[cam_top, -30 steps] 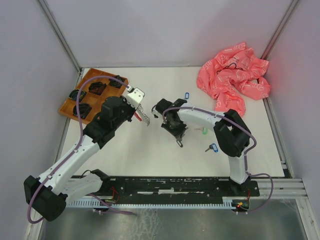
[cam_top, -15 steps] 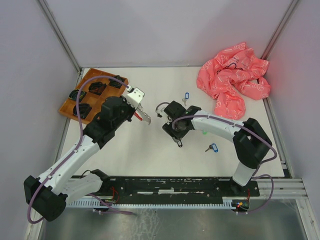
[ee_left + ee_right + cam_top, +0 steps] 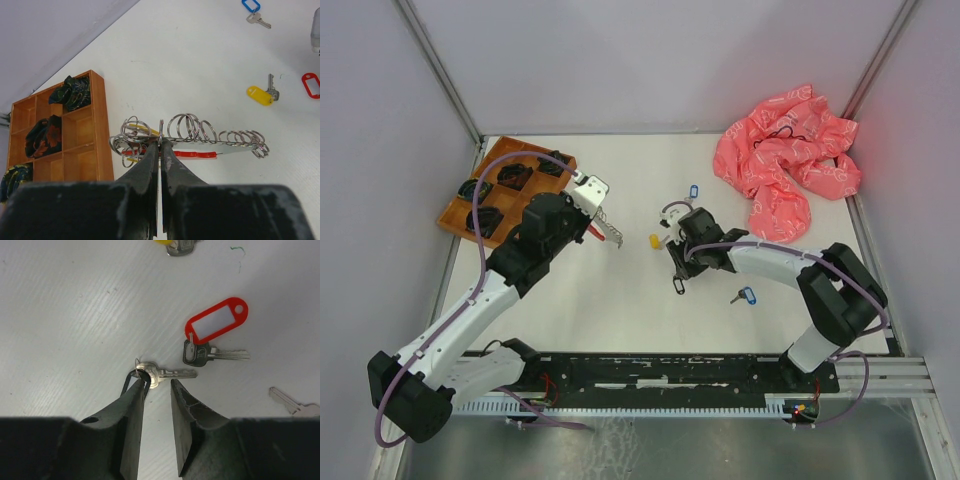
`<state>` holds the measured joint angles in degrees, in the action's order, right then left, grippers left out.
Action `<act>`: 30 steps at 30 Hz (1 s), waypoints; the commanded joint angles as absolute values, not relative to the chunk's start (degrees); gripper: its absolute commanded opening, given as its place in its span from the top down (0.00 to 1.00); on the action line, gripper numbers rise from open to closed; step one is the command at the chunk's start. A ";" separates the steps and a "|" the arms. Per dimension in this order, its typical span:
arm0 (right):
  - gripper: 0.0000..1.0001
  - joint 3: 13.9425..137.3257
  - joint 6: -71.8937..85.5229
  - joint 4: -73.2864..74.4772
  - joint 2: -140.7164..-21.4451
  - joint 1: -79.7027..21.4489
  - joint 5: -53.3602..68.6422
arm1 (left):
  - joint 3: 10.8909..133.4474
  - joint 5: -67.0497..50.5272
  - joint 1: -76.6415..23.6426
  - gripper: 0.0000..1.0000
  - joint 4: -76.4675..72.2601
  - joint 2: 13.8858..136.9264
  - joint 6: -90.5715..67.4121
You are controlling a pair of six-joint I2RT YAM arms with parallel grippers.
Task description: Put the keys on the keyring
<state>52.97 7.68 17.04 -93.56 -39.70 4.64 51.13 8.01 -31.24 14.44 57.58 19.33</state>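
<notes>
Lower centre of the right wrist view: right gripper (image 3: 159,383) stands apart, dark-tagged key (image 3: 172,373) off-centre by the frame-left finger. Recommend centring on the key head before closing. Left gripper (image 3: 160,145) is clamped on the keyring (image 3: 192,129), mid-frame.

Open lane between wooden tray (image 3: 453,221) and pink cloth (image 3: 785,165); keys (image 3: 744,296) midway.

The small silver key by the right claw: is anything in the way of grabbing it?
Nothing visible. The small silver key lies on the white table, right at the tips of the open right gripper. The red-tagged silver key lies off to the side, apart.
</notes>
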 commanded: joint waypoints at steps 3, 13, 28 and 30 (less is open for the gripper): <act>0.65 49.96 10.60 6.88 -90.13 -39.78 7.46 | 51.19 8.15 -31.10 0.97 10.22 56.42 19.69; 0.66 47.07 10.72 4.89 -89.35 -39.64 7.63 | 51.14 7.40 -30.99 0.97 10.25 57.01 19.68; 0.74 46.58 10.84 3.54 -91.66 -39.65 9.36 | 51.02 7.20 -31.03 0.97 10.13 57.14 19.69; 0.74 46.52 10.94 3.75 -91.77 -39.66 8.97 | 51.02 7.17 -31.05 0.97 10.13 57.24 19.69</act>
<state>46.89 10.26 5.93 -91.35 -39.64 8.97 50.70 7.40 -31.24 14.41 57.60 19.33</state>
